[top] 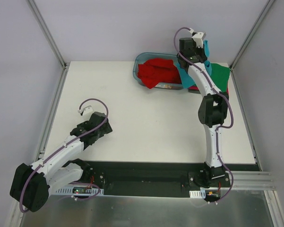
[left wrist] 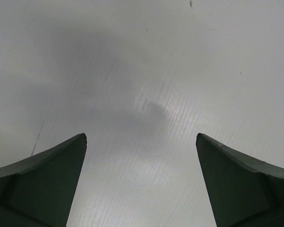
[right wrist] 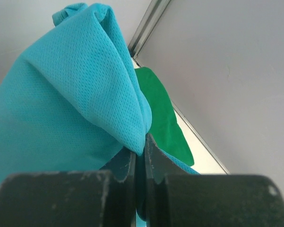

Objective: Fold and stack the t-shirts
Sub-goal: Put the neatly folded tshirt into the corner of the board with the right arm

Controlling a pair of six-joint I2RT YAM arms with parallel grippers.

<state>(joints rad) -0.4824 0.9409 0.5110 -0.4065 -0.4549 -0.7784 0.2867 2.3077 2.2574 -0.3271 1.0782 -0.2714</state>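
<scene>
A tub (top: 140, 60) holding t-shirts (top: 156, 71) sits far right.

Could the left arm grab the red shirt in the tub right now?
Probably yes, if it stretches far enough. The left pincer is open and empty, and only bare table lies between it and the red shirt in the tub. The right arm hangs over the tub's right end.

A clear, blue-tinted tub (top: 136, 72) sits at the far edge of the white table (top: 146, 123), near the grey back wall (top: 132, 23).
</scene>
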